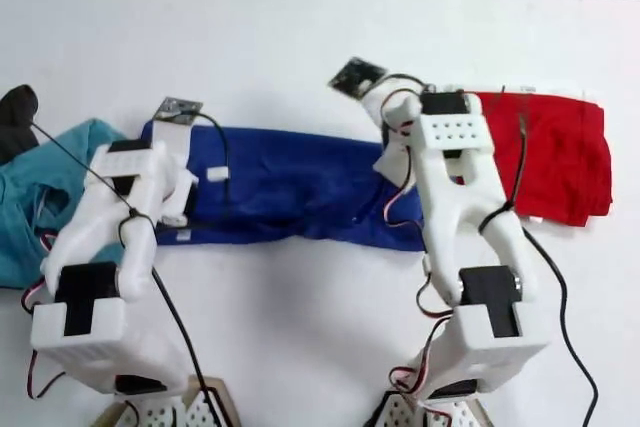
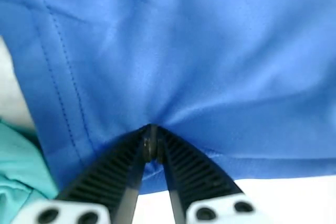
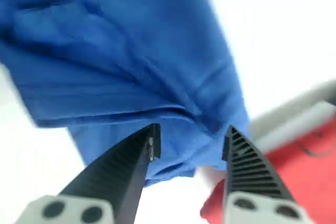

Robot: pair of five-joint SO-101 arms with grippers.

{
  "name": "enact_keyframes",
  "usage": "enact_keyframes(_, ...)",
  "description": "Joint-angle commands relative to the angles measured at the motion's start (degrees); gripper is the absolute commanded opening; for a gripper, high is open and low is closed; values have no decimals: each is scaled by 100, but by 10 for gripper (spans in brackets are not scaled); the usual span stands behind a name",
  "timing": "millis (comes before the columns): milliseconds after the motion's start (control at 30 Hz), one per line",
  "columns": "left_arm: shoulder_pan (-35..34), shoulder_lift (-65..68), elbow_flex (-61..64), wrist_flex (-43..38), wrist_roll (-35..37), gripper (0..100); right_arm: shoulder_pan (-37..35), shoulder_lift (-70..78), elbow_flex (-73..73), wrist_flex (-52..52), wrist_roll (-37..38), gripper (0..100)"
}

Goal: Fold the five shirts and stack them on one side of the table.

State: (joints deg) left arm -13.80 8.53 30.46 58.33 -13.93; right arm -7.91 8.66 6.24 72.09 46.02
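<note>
A: A white bench (image 1: 300, 17), seen from above. The blue shirt (image 1: 290, 187) lies in a long band across the middle of it, between the two arms. What worries you here?

B: The left claw (image 2: 149, 142) first. It is closed on a small pinch of blue cloth close to the hem, and puckers run out from the tips. With so little cloth in the bite, a hard pull may let it slip free.

A: And the right claw (image 3: 190, 145)?

B: It is spread wide, straddling the bunched end of the blue shirt and gripping nothing. The layers there are rumpled, so I judge it could close on the top fold alone, and the rest would sag out.

A: The red shirt (image 1: 560, 152) sits just beside that end, toward the bench's right edge.

B: Yes, and it looks folded already. A low grab could catch red cloth too, or a drag could rumple it.

A: And at the left edge?

B: The teal shirt (image 1: 35, 207) lies crumpled there, touching the blue shirt's end. Lifting the blue one might haul the teal one along.
</note>
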Motion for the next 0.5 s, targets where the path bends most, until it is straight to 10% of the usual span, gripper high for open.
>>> enact_keyframes(0,-114,35,4,-62,26,27,119,-207,-211,-66,-246,172)
enact_keyframes(133,-114,35,4,-62,26,27,92,-646,-220,295,-431,3)
enact_keyframes(467,-114,35,4,-62,26,27,-760,-1305,923,1165,-457,20)
